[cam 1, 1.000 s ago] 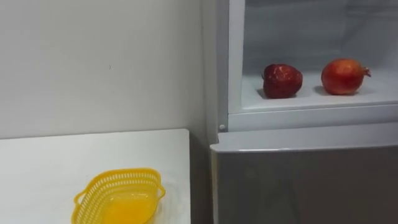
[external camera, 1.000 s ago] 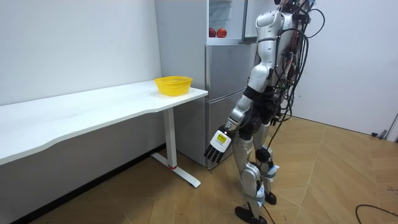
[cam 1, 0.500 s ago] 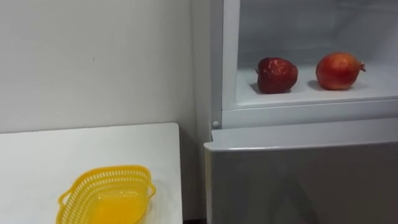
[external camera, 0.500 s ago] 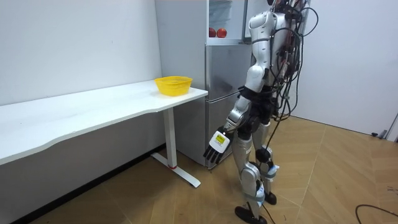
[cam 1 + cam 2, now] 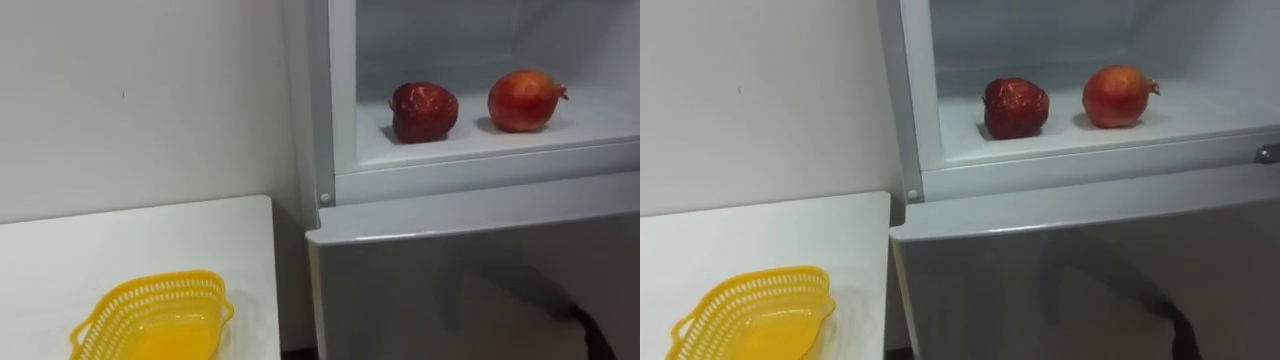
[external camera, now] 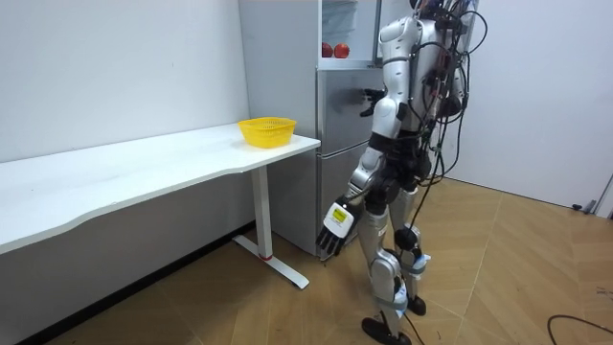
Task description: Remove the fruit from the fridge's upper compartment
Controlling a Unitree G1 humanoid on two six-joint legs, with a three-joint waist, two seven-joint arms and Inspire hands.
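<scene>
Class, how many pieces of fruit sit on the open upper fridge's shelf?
2. A dark red apple sits left on the shelf; a pomegranate sits right of it, not touching. The shelf's right end is in view and holds no more.

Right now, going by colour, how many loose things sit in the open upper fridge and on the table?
Red: 2, the dark red fruit and the lighter red fruit, apart on the upper fridge shelf.
Yellow: 1, the basket on the white table.
Total: 3.
</scene>
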